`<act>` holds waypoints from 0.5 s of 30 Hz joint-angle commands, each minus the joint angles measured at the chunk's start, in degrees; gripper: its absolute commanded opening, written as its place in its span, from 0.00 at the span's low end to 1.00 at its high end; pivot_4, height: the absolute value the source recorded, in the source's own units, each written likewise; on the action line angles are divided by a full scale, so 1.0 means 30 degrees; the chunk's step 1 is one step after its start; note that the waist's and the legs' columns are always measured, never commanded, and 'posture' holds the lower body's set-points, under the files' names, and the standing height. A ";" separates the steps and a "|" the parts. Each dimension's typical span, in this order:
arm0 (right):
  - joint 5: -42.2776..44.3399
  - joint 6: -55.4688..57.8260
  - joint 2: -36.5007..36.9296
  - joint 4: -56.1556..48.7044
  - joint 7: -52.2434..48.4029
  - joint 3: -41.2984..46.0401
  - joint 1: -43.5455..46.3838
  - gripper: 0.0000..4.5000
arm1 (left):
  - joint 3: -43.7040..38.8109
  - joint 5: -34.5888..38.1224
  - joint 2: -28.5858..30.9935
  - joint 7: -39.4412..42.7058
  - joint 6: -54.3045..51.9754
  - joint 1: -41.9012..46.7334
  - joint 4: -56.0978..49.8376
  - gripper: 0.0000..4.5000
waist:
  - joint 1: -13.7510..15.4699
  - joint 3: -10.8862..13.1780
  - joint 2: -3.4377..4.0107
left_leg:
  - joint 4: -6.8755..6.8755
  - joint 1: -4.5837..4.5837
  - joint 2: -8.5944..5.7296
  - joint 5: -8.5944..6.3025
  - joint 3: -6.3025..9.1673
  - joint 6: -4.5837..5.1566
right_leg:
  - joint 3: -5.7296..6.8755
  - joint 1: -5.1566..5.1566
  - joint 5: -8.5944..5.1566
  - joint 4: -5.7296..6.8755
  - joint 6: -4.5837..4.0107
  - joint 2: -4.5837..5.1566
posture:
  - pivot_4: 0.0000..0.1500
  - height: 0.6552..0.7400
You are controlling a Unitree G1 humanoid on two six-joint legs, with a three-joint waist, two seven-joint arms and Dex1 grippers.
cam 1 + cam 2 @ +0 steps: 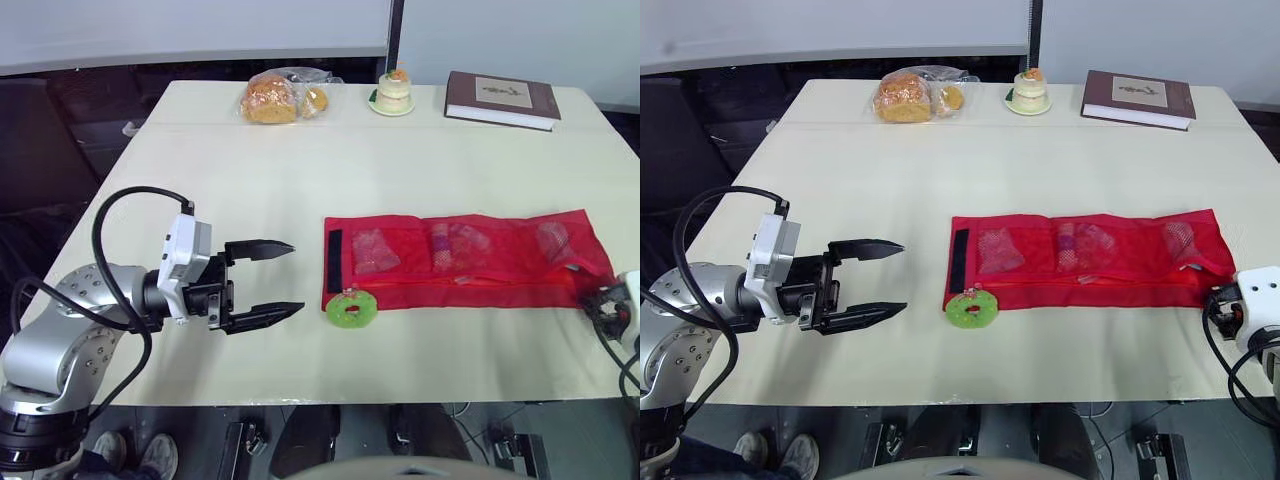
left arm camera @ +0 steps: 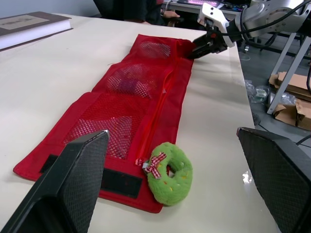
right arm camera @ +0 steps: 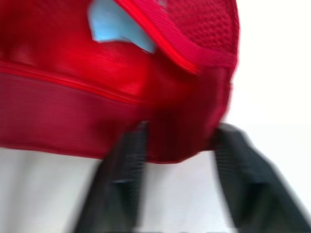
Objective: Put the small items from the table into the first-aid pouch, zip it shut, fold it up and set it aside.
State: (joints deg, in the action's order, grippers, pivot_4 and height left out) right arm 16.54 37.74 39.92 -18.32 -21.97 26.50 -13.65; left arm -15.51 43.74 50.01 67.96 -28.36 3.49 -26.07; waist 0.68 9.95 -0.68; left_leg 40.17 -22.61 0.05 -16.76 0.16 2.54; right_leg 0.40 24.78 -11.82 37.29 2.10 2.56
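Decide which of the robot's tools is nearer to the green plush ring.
Left. The left tool hangs open just to the robot's left of the green plush ring, apart from it. The right tool is at the far right end of the red pouch.

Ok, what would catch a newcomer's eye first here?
The long red pouch lies flat across the table's near right, a green plush ring touching its near left corner. The left gripper hangs open just left of the ring; the right gripper is at the pouch's right end.
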 commanded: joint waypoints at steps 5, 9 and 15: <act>0.0954 -0.2272 0.0230 -0.1069 -0.2050 0.2654 -0.0496 0.98 | 0.0045 -0.1089 0.0055 -0.1496 -0.0478 -0.0584 0.0969 1.00 | 0.0049 -0.0001 0.0006 | 0.0000 0.0001 0.0000 -0.0001 -0.0005 0.0002 | -0.0005 -0.0001 -0.0007 -0.0001 0.0015 -0.0001 | 1.00 0.87; 0.2402 -0.3484 0.0021 -0.2178 -0.4185 0.3429 -0.1165 0.98 | 0.0313 -0.1401 -0.0426 -0.2867 -0.1243 -0.0535 0.1663 1.00 | 0.0043 -0.0001 0.0007 | -0.0001 0.0001 0.0001 -0.0002 0.0001 0.0002 | -0.0001 -0.0003 -0.0014 -0.0005 0.0029 0.0001 | 1.00 0.87; 0.4910 -0.4524 -0.0947 -0.4420 -0.6112 0.3170 -0.1626 0.98 | 0.1192 -0.2251 -0.0905 -0.4154 -0.1795 -0.0560 0.2417 1.00 | 0.0021 0.0000 0.0007 | -0.0001 0.0002 0.0013 -0.0003 0.0008 0.0004 | 0.0005 -0.0002 0.0035 -0.0004 0.0093 -0.0001 | 1.00 0.87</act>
State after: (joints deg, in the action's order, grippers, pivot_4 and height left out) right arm 28.96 25.95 37.40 -28.49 -39.08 34.77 -18.41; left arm -12.18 37.93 47.44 56.41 -33.78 1.83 -18.75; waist 0.74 9.95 -0.66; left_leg 40.17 -22.61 0.09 -16.77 0.18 2.55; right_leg 0.41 24.77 -11.69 37.28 2.33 2.56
